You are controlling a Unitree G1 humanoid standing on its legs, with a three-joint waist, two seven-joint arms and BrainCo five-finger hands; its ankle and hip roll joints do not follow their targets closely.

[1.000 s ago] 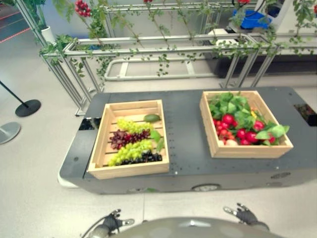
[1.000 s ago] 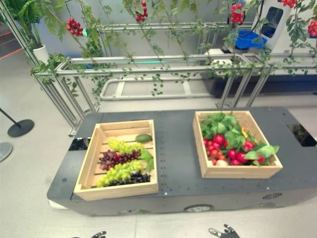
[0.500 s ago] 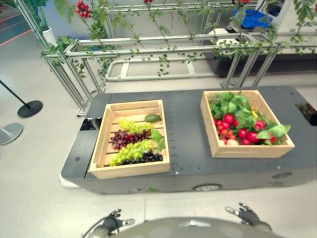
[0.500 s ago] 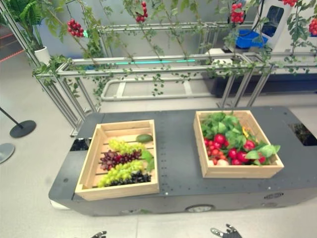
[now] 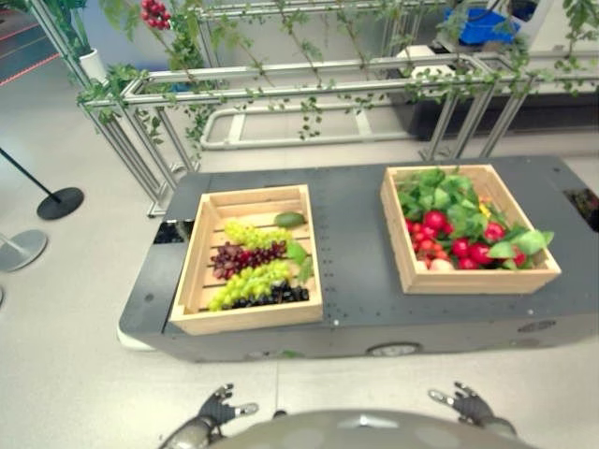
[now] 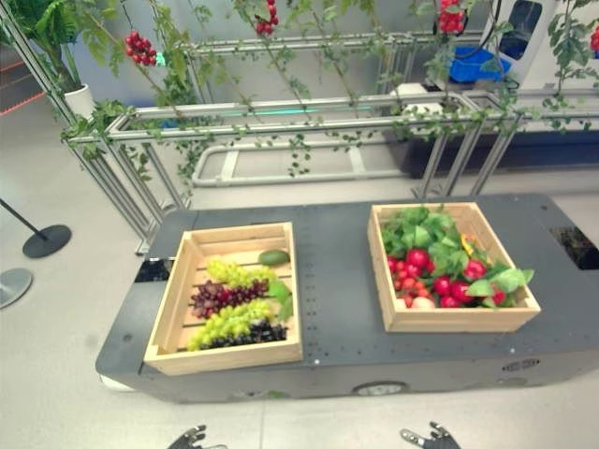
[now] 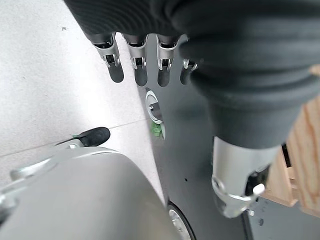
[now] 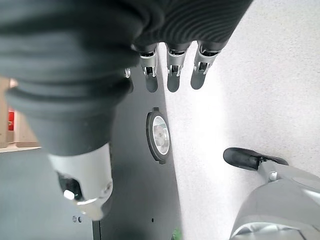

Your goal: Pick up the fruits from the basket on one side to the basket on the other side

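Note:
Two wooden crates stand on a low dark platform (image 5: 351, 243). The left crate (image 5: 245, 316) holds green grapes (image 5: 245, 283), purple grapes (image 5: 245, 256), dark grapes (image 5: 278, 296) and a green fruit (image 5: 289, 219). The right crate (image 5: 482, 280) holds red fruits (image 5: 435, 223) among green leaves (image 5: 440, 192). My left hand (image 5: 217, 409) hangs low in front of the platform's near side, open, with its straight fingers (image 7: 135, 65) holding nothing. My right hand (image 5: 468, 404) hangs low on the other side, also open and holding nothing, fingers (image 8: 170, 65) straight.
Behind the platform runs a metal frame (image 5: 309, 79) draped with vines and red berry clusters (image 5: 155, 13). A stanchion base (image 5: 61, 202) and a white plant pot (image 5: 91, 64) stand at the far left. Light floor surrounds the platform.
The camera has shifted a little, so the whole scene sits slightly differently. Both hands stay low in front of the platform; the left hand shows a bit more.

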